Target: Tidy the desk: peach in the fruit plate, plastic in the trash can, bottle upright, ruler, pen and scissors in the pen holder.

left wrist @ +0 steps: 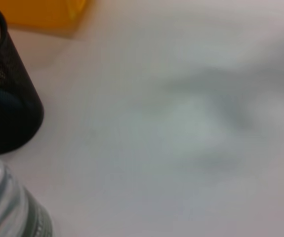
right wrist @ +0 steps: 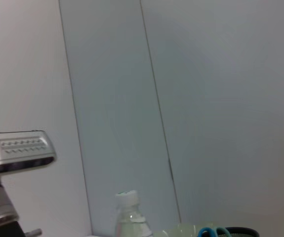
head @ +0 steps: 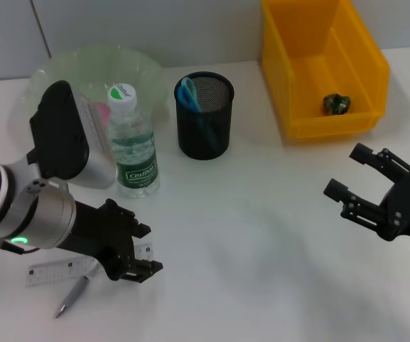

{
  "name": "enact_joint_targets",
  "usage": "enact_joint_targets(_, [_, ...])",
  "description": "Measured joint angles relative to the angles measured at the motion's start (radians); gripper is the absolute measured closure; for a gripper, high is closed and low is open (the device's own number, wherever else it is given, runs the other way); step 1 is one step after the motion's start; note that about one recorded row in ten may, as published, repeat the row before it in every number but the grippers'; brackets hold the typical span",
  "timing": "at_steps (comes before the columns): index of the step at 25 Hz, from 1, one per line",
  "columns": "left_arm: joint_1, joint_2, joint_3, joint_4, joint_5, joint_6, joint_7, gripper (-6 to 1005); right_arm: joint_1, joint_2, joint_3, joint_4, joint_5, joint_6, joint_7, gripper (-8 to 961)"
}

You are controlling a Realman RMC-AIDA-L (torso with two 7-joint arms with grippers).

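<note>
My left gripper (head: 135, 251) is low over the table at the front left, open, with the right end of the clear ruler (head: 51, 273) between its fingers. A grey pen (head: 74, 293) lies just below the ruler. The water bottle (head: 132, 141) stands upright beside the black mesh pen holder (head: 203, 125), where blue scissors (head: 188, 92) sit. A pink bit of the peach (head: 100, 110) shows in the green fruit plate (head: 130, 63), mostly hidden by my left wrist. Dark crumpled plastic (head: 336, 103) lies in the yellow trash can (head: 365, 68). My right gripper (head: 349, 172) hovers open at the right.
The left wrist view shows the pen holder (left wrist: 6, 103), the bottle (left wrist: 11, 207) and a corner of the yellow trash can (left wrist: 38, 12) around bare white table. The right wrist view looks at the wall, with the bottle (right wrist: 129, 219) and scissors handles (right wrist: 213, 232) low down.
</note>
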Motion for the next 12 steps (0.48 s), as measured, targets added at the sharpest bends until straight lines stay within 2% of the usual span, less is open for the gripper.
enact_joint_targets(8, [-0.021, -0.001, -0.004, -0.025, 0.005, 0.01, -0.002, 380, 0.004, 0.002, -0.001, 0.006, -0.003, 0.0, 0.0, 119])
enact_joint_targets(12, [-0.023, -0.001, -0.008, -0.026, 0.022, 0.005, -0.002, 306, 0.003, 0.003, -0.001, 0.006, -0.003, 0.0, 0.0, 119])
